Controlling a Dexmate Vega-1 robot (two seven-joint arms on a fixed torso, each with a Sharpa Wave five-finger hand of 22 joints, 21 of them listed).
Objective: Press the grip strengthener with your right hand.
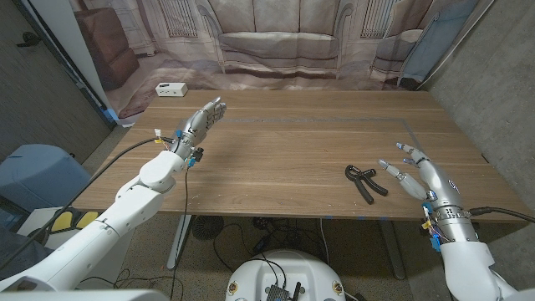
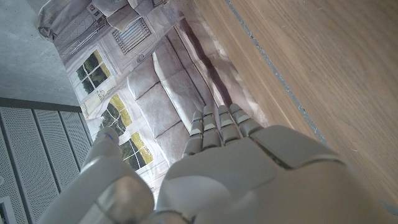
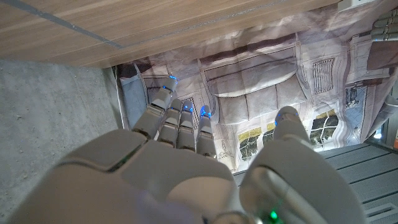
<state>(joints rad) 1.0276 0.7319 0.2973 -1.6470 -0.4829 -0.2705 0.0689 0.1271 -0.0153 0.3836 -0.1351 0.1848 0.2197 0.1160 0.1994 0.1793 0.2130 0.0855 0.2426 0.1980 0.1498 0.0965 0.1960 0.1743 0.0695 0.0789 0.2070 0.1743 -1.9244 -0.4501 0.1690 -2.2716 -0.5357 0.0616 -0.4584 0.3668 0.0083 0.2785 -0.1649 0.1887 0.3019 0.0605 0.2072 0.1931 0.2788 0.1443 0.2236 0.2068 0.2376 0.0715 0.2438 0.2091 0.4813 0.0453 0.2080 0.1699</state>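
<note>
A black grip strengthener (image 1: 365,181) lies on the wooden table (image 1: 292,142) near its front edge, right of the middle. My right hand (image 1: 415,173) hovers just to its right, fingers spread and holding nothing, a small gap between them. In the right wrist view the right hand (image 3: 186,168) shows from behind with fingers extended. My left hand (image 1: 201,121) is held over the table's left side, fingers straight and together, holding nothing. The left wrist view has the left hand (image 2: 230,168) from behind, fingers stretched out over the table (image 2: 323,68).
A small white box (image 1: 172,89) sits at the table's far left corner. A printed backdrop of a sofa (image 1: 276,38) hangs behind the table. A blue chair (image 1: 38,171) stands at the left, off the table.
</note>
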